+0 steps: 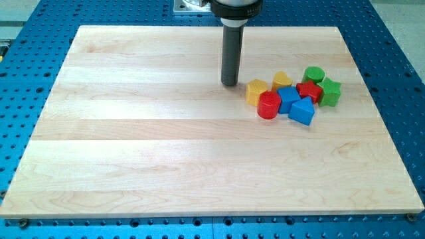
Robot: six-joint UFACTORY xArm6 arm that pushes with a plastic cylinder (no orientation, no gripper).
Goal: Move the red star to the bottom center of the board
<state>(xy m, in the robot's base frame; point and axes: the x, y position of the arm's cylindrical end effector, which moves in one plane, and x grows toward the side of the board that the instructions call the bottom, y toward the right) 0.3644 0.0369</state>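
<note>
Bare and holding nothing, my tip (230,83) rests left of the cluster; red star (309,91) looks light, rigid, wedged among neighbours; I'd push its upper edge.

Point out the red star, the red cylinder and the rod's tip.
red star (309,90): camera view, on its top face, amid the cluster.
red cylinder (269,105): camera view, on its round top.
my tip (230,83): camera view, the rod's very end, left of the yellow blocks.
</note>
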